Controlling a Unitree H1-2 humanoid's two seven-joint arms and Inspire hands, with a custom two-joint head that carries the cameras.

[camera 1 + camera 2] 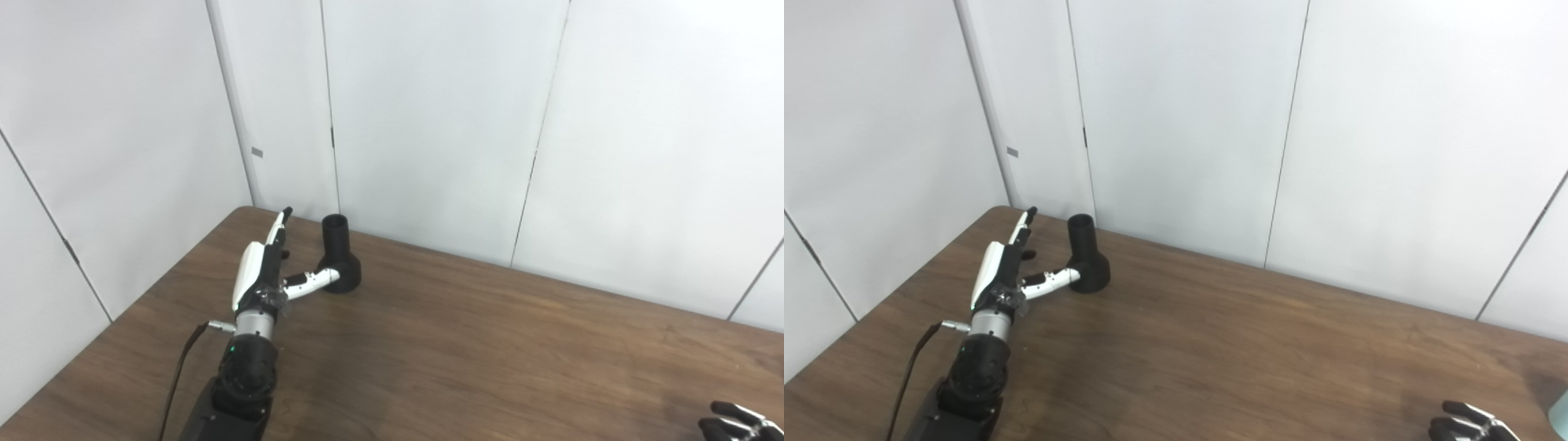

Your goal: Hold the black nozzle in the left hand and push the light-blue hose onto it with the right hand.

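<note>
Brown table (pixel 465 343), unlabelled black nozzle (pixel 338 256)

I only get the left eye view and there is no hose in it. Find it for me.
Observer: The right eye view shows a light-blue sliver at its right border, low on the table. The border cuts it off, so I cannot confirm that it is the hose.
Operator: Give me the right hand against it.
Observer: The right hand sits just left of the sliver and apart from it, with bare table between them. The bottom edge cuts off most of the hand.
</note>
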